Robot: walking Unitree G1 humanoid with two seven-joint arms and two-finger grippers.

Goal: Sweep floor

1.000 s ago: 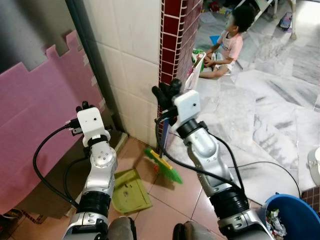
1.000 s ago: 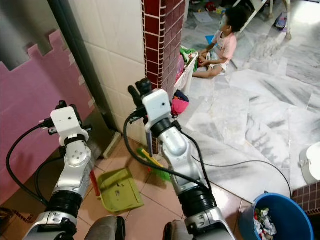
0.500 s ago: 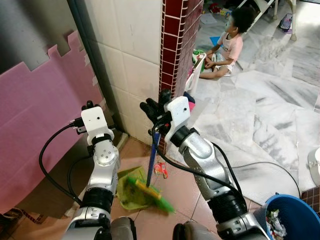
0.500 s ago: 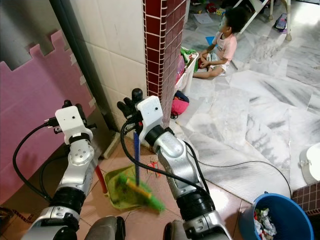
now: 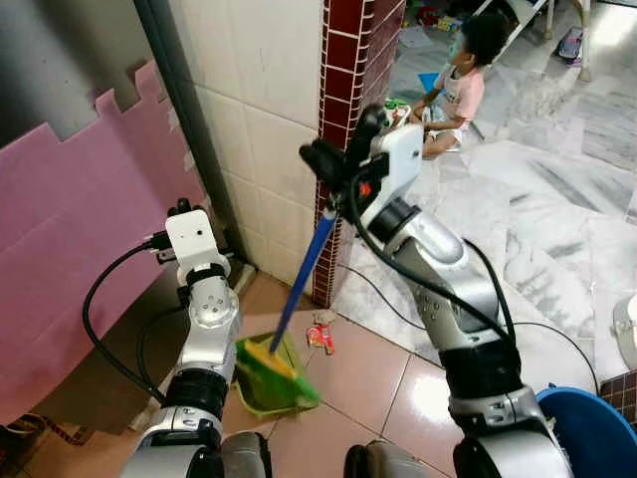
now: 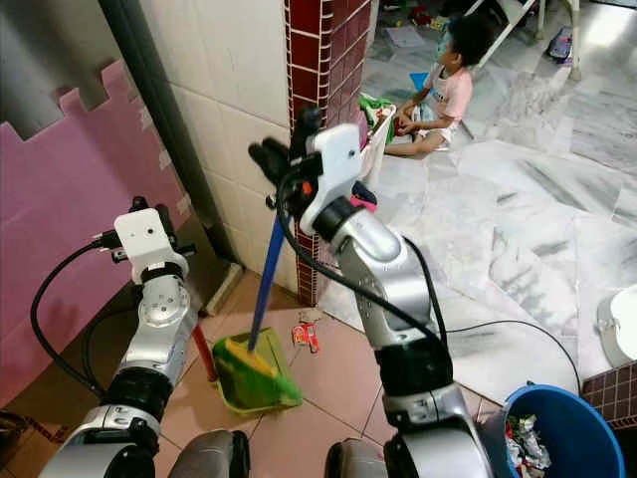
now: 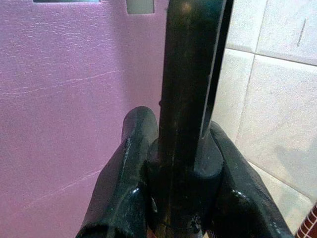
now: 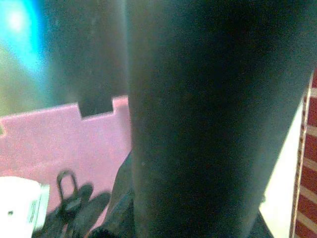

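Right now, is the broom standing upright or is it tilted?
Tilted. The broom leans, its blue handle top in the right gripper, its green bristles in the dustpan lower left.

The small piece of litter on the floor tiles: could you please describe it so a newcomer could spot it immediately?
Find the red brick pillar. At its foot, on the terracotta tiles, lies the litter, right of the green dustpan. It is a small red-and-white crumpled wrapper.
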